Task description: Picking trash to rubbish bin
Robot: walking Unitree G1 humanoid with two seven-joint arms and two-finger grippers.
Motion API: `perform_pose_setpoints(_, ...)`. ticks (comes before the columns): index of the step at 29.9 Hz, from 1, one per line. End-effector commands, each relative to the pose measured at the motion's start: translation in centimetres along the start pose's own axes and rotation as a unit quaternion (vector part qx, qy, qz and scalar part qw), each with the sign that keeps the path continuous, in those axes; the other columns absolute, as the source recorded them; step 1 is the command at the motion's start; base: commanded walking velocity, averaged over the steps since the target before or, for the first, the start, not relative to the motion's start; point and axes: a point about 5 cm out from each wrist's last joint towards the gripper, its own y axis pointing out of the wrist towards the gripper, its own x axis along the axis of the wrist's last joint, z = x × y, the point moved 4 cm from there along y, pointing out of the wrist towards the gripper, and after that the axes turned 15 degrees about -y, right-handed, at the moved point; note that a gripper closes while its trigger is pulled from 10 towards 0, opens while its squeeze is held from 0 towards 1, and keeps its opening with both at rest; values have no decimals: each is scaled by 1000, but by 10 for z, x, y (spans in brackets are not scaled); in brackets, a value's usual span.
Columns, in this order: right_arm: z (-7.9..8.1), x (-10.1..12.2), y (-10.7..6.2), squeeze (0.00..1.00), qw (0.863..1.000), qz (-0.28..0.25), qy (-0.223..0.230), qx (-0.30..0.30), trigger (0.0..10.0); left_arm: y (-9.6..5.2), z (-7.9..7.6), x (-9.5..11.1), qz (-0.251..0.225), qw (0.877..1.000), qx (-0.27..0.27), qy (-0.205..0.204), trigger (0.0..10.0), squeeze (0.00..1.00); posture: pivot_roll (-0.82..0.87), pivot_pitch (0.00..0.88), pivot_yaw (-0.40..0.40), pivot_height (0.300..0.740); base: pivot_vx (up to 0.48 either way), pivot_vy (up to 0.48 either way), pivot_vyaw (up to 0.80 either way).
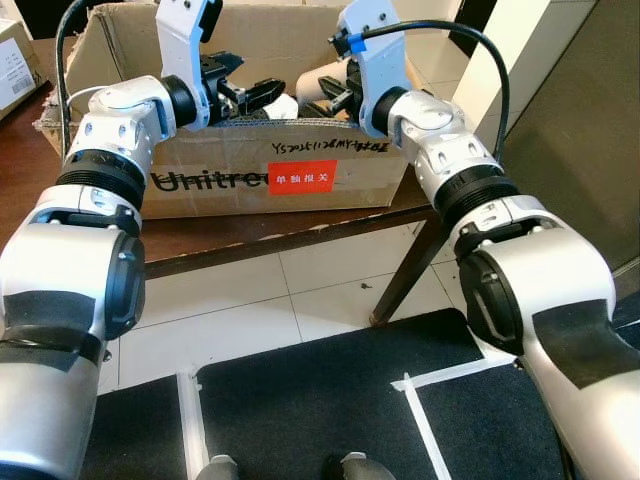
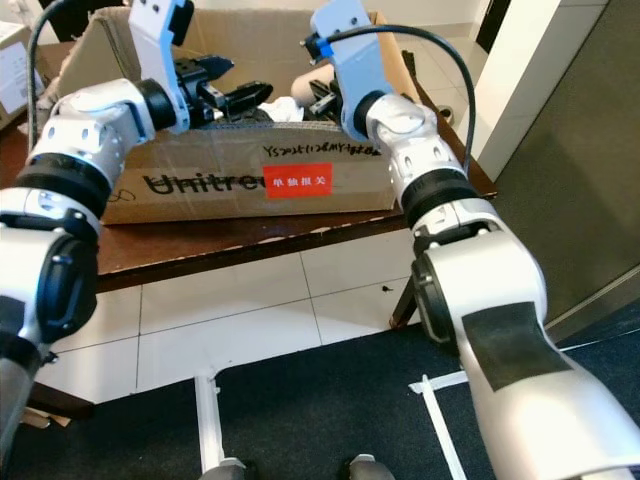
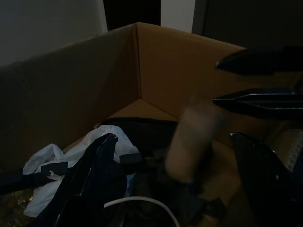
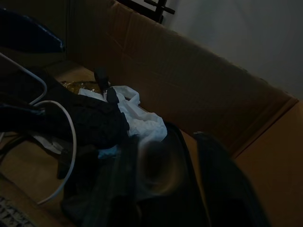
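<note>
You are looking at what seems to be a work room or office, not a cosy home room. A big cardboard box (image 1: 250,170) with a printed name and a red sticker (image 1: 301,179) sits on a dark wood counter (image 1: 250,235). The floor has pale tiles (image 1: 250,310) and a black mat (image 1: 330,400) marked with white tape (image 1: 425,425). The walls (image 2: 520,70) are plain white, with a dark panel (image 2: 590,180) on your right. Another box (image 1: 15,60) stands far left.
</note>
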Motion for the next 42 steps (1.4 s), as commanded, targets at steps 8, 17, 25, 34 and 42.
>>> perform_pose_setpoints(8,-8,0,-2,0,1000,4,11,-2,10000,-4,0,12,1,1000,-8,24,10000,0,13,231,-25,740,0,0,0)
perform_pose_setpoints(17,-42,40,-14,0,973,-131,187,10,10000,-24,-21,49,-54,988,-145,12,10000,0,12,214,-15,740,0,0,0)
perform_pose_setpoints(25,5,26,-54,0,919,-242,240,199,10000,-57,-48,-8,28,960,-280,-13,10000,0,13,200,-7,740,0,0,0)
perform_pose_setpoints(34,62,-7,-98,0,880,-228,310,280,10000,-79,-76,-62,77,936,-329,-97,10000,0,6,209,-5,740,0,0,0)
perform_pose_setpoints(42,128,-46,-144,0,865,-121,303,381,10000,-95,-107,-147,192,931,-292,-104,10000,0,9,208,-1,740,0,0,0)
